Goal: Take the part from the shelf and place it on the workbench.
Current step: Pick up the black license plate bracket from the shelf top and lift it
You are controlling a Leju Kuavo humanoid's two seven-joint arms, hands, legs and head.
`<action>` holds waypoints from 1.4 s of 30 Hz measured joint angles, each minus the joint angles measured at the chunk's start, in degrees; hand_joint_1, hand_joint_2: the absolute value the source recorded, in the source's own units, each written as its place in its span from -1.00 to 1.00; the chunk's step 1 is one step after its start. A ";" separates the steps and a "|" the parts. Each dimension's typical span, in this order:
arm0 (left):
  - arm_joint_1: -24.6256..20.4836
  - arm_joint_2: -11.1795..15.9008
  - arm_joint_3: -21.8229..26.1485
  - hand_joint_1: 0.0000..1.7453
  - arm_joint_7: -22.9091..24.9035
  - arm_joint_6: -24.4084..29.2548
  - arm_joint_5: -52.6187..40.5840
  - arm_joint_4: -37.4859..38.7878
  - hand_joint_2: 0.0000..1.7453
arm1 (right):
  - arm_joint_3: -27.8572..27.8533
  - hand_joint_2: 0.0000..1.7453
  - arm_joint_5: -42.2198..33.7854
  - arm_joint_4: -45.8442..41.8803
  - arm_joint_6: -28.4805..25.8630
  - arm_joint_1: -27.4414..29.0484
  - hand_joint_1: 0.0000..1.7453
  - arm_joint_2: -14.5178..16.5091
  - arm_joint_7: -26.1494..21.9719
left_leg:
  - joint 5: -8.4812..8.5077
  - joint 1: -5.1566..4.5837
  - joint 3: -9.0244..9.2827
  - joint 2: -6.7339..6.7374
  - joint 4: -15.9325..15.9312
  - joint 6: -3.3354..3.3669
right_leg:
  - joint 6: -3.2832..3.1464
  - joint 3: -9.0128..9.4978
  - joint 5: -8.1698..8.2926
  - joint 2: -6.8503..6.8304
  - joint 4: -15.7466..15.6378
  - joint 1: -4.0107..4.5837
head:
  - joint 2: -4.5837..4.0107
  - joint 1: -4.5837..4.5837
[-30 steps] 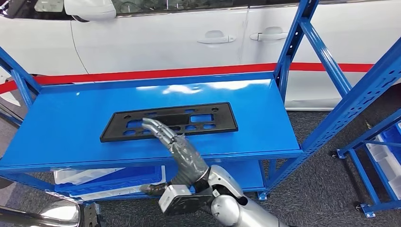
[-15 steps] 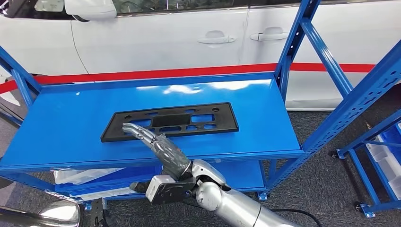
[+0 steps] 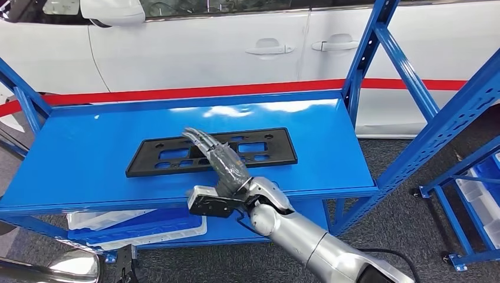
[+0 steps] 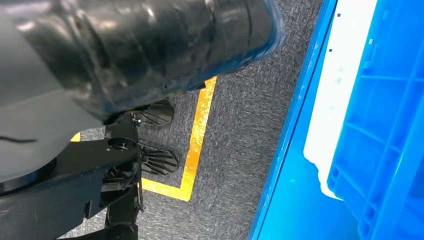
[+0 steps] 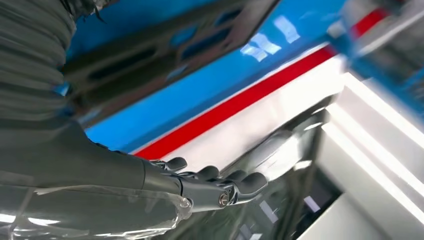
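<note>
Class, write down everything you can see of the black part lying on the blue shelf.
The black part is a flat, long rectangular plate, matte and plastic-looking, pierced by several rectangular cut-outs and small round holes near its corners. It lies flat on the top board of the blue shelf, near the middle, long side running across the shelf. The right hand reaches over its centre, fingers extended, hiding part of it; whether they touch it cannot be told.

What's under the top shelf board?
Under the shelf board: a lower shelf holding a blue bin and something white. The board covers most of both.
</note>
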 joint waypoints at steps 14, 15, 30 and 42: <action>0.26 0.07 -0.99 -1.00 2.70 1.81 -1.73 0.01 -1.00 | 0.01 1.00 21.57 17.48 -11.50 -2.74 -1.00 3.59 14.90 | 0.00 0.00 -0.03 0.00 0.00 0.00 | 0.01 -0.01 0.01 0.00 -0.01 0.01 | 0.00 0.01; 0.26 0.09 -1.01 -1.00 2.92 1.86 -1.83 0.01 -1.00 | 0.01 1.00 22.42 18.16 -11.49 -2.75 -1.00 3.70 15.43 | 0.00 0.00 -0.03 0.00 0.00 0.00 | 0.01 -0.01 0.01 0.00 -0.01 0.01 | 0.00 0.01; 1.21 1.10 -1.70 -1.00 5.16 2.27 -2.16 0.01 -1.00 | 0.02 1.00 21.45 22.51 -6.44 -2.10 -1.00 5.20 14.31 | 0.00 0.00 -0.02 0.00 0.00 0.00 | 0.01 -0.01 0.01 0.01 -0.02 0.02 | 0.00 0.00; 1.46 1.51 -1.92 -1.00 5.84 1.37 -2.31 0.04 -1.00 | 0.04 1.00 23.14 23.94 -5.40 -2.03 -1.00 5.61 14.62 | 0.00 0.00 -0.02 0.00 0.01 0.00 | 0.01 -0.01 0.01 0.01 -0.02 0.01 | 0.00 0.00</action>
